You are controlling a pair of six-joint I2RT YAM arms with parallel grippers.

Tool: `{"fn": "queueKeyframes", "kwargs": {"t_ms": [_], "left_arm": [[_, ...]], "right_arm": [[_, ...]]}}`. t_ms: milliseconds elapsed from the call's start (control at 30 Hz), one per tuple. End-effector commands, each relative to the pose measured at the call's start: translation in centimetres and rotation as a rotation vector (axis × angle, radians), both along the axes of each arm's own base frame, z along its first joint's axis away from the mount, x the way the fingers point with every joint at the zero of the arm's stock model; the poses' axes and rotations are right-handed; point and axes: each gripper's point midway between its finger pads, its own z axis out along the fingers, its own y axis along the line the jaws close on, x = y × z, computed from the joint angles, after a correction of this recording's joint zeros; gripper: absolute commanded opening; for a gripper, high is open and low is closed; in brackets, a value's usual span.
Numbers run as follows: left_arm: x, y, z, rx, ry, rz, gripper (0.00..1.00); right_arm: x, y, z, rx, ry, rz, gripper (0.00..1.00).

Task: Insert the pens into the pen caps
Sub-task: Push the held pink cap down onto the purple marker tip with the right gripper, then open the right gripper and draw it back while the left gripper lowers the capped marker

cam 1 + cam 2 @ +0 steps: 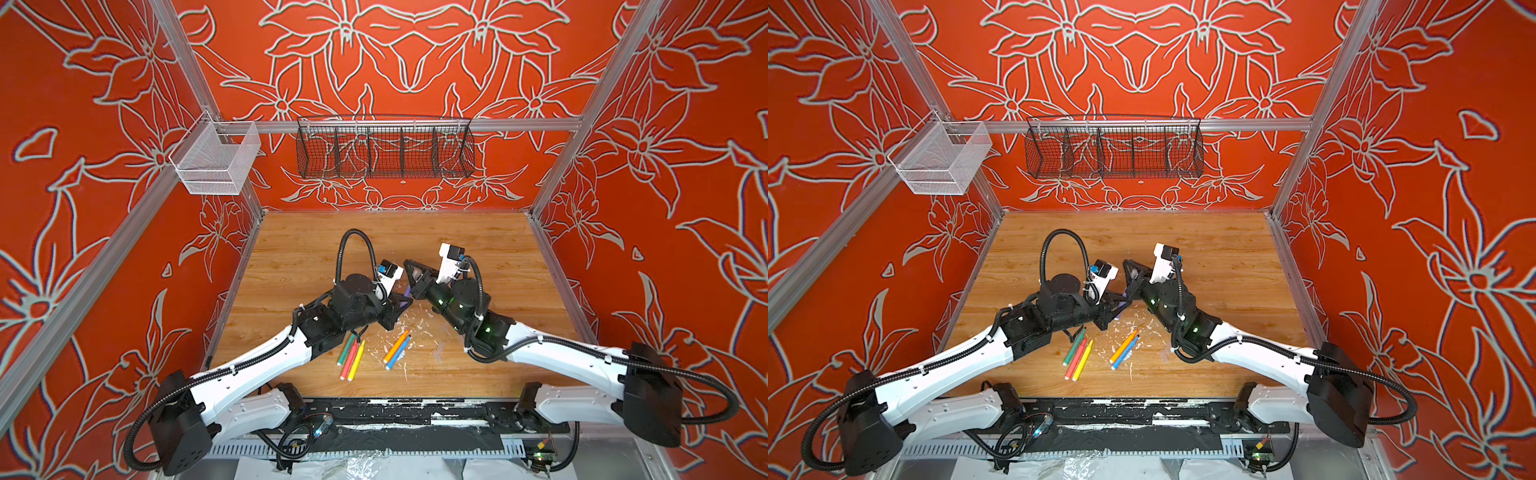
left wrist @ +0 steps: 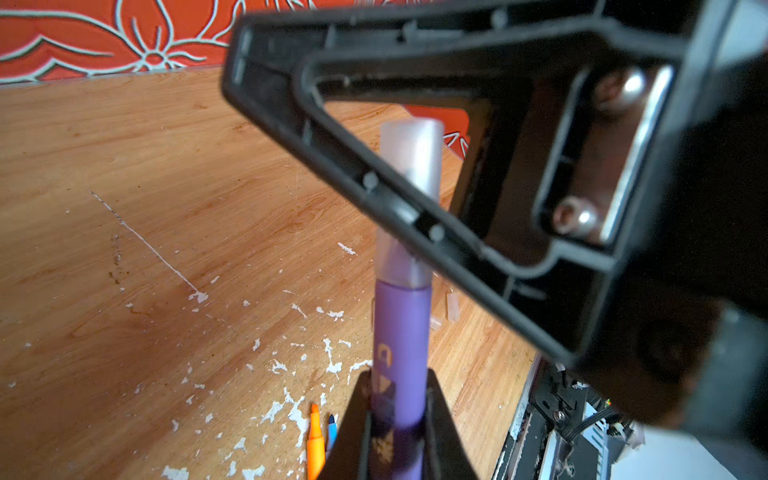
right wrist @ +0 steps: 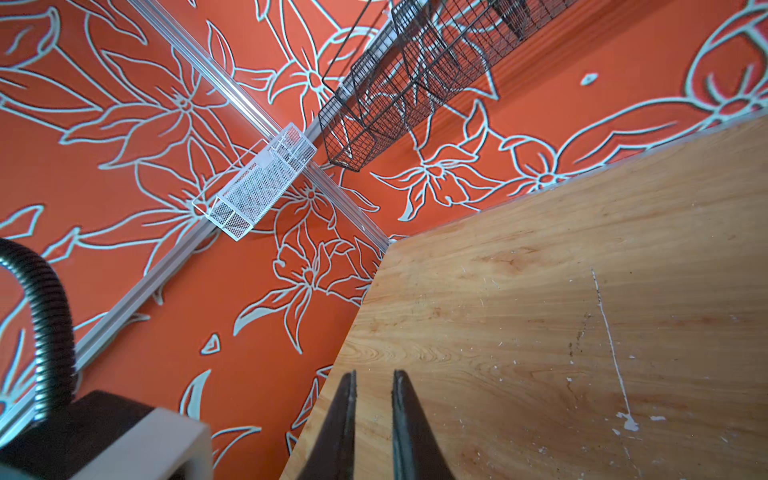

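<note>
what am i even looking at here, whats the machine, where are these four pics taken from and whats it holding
It is a robot with two arms, the left arm and the right arm, working over a wooden table. Each arm ends in a pair of jaws. Both top views look down on the whole scene. The other two pictures come from a camera on each wrist, looking along that arm's jaws.

On the table lie five loose pens, spare caps and white paint flecks.

The left jaws are shut on a purple pen. A clear cap sits over its tip, and the right jaws look shut on that cap.
</note>
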Motion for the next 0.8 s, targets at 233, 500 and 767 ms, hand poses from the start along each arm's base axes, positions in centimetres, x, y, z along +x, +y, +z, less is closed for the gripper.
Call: {"fn": "queueKeyframes", "kwargs": {"t_ms": [233,500,767], "left_arm": [[8.2,4.3,14.7,-0.252,-0.338,0.313,0.00],[8.4,5.3,16.1,-0.261,-0.357,0.319,0.00],[5.3,6.8,7.0,-0.169,-0.167,0.304,0.00]], "right_arm": [[-6.5,4.8,-5.2,-0.091,0.126,0.299,0.00],[-7.0,5.0,-4.9,-0.110,0.117,0.297,0.00],[-4.7,-1.4,-3.5,-0.192,0.108,0.061,0.37]]}}
